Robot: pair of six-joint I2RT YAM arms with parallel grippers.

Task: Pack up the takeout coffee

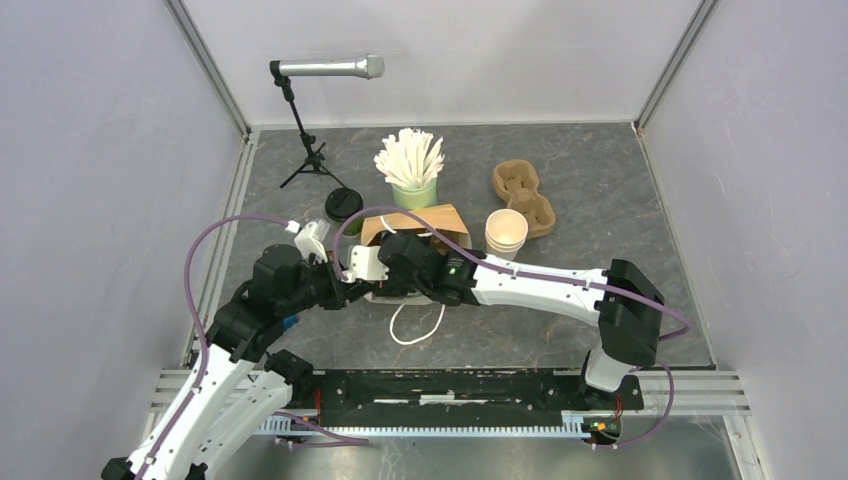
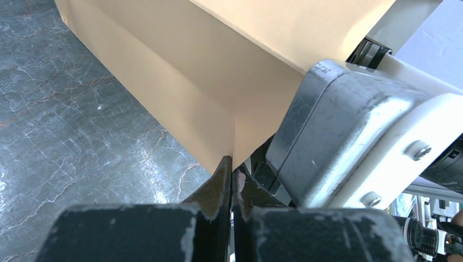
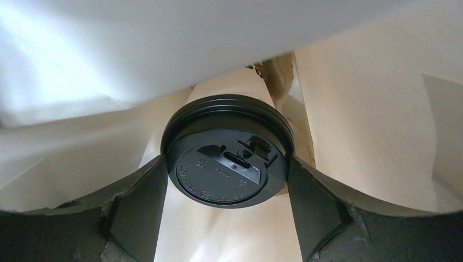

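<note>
Reaching down into the tan paper bag [image 1: 440, 215] in the middle of the top view, the right gripper [image 3: 226, 169] presses its two dark fingers [image 3: 136, 207] on both sides of a takeout coffee cup with a round black plastic lid [image 3: 226, 144]. That cup sits inside the bag, with tan paper walls all around it. The left gripper [image 2: 232, 180] is pinched tight on the bag's edge, at the lower middle of its own view. Near the top of the overhead picture stand a mint-green cup of white sticks [image 1: 410, 190], a stack of cream cups [image 1: 506, 232] and a brown cardboard cup tray [image 1: 523, 195]
</note>
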